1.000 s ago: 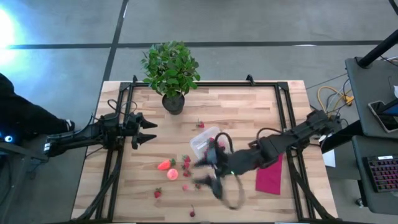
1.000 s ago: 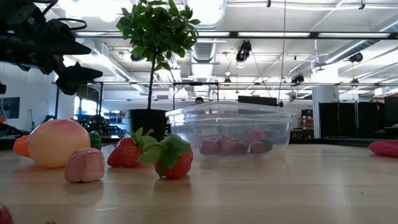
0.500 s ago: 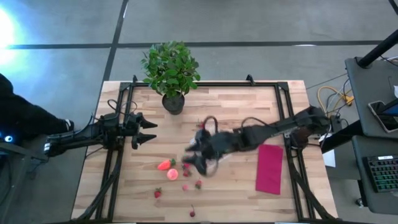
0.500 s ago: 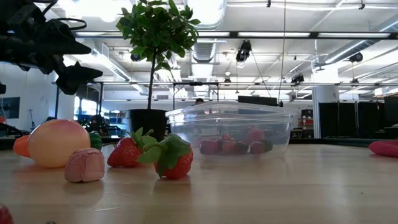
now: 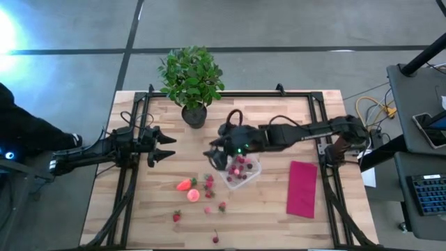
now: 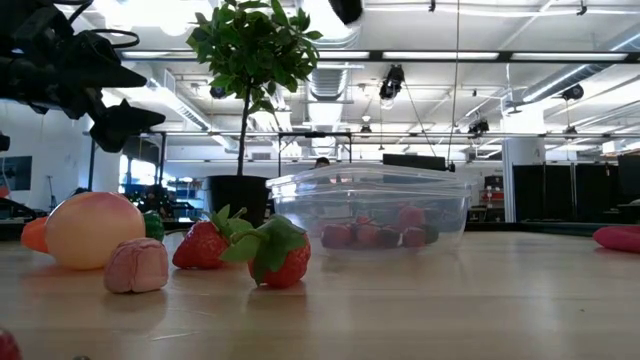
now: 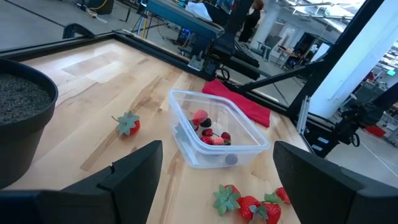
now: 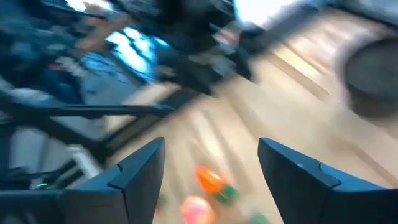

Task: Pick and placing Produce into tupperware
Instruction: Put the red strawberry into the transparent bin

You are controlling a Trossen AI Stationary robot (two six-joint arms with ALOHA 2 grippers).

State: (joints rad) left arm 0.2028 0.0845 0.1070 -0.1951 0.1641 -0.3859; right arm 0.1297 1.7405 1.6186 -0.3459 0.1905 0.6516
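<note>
Berries on the table to the front-left of the open, empty right gripper could roll off if its fingers bump them. The left gripper waits wide open at the left edge. The right arm reaches over the clear box, beside its gripper.

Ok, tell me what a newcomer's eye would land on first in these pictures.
Probably the right gripper, open, stretched across the middle of the table beside the clear tupperware, which already holds several red berries. Then the loose produce scattered on the wood nearer the front-left, and the leafy potted plant at the back edge. The left gripper waits open at the left side.
</note>
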